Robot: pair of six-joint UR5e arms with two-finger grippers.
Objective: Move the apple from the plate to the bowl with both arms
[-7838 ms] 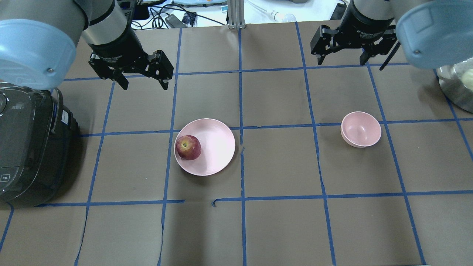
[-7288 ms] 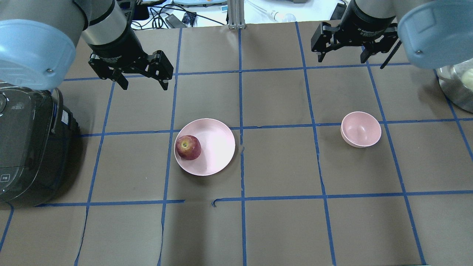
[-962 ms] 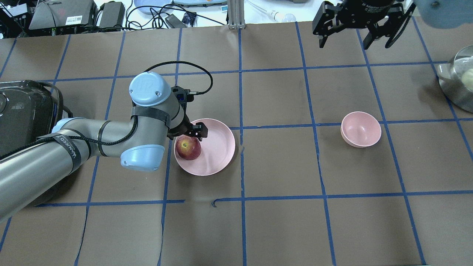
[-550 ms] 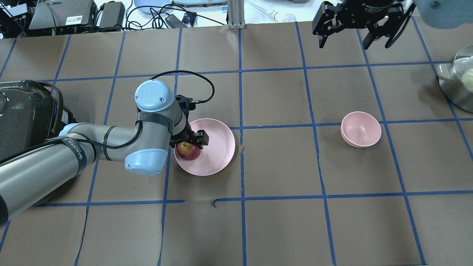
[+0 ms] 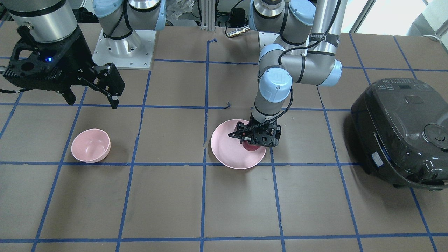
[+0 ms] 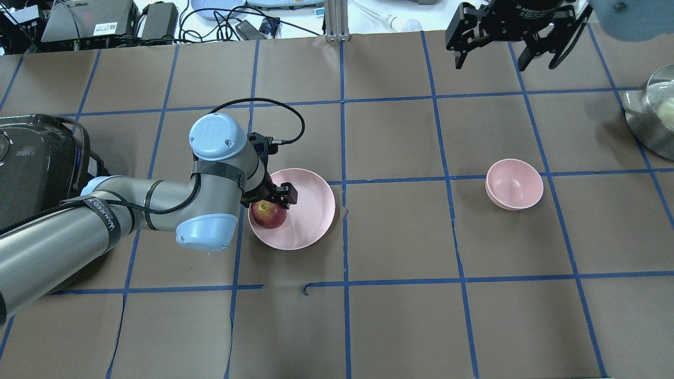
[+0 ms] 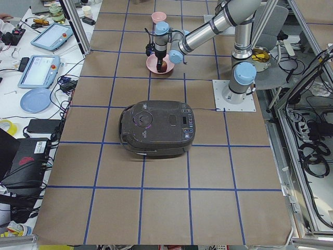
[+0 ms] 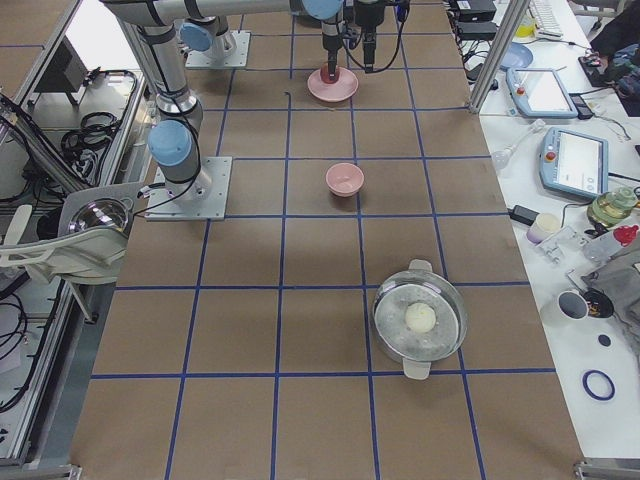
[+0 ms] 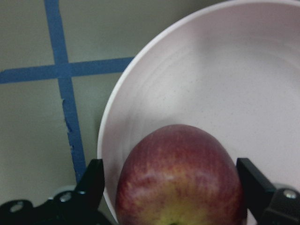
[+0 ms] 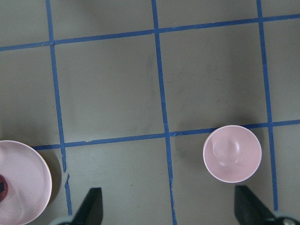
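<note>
The red apple [image 6: 269, 215] sits on the left side of the wide pink plate [image 6: 310, 210]. My left gripper [image 6: 268, 202] is low over the plate, open, with one finger on each side of the apple. The left wrist view shows the apple [image 9: 180, 178] filling the space between the fingers [image 9: 93, 180] above the plate [image 9: 211, 84]. The small pink bowl [image 6: 514, 184] stands empty on the right. My right gripper [image 6: 505, 58] hangs open and empty, high at the back right, well behind the bowl. Its wrist view shows the bowl [image 10: 232, 153] below.
A black rice cooker [image 6: 37, 179] stands at the table's left edge, close to my left arm. An open metal pot [image 6: 653, 121] stands at the right edge. Cables and devices lie beyond the back edge. Blue tape lines grid the brown table.
My left arm has swung from the back left down over the plate, and its open gripper has sunk around the apple. My right gripper has moved a little up and back.
</note>
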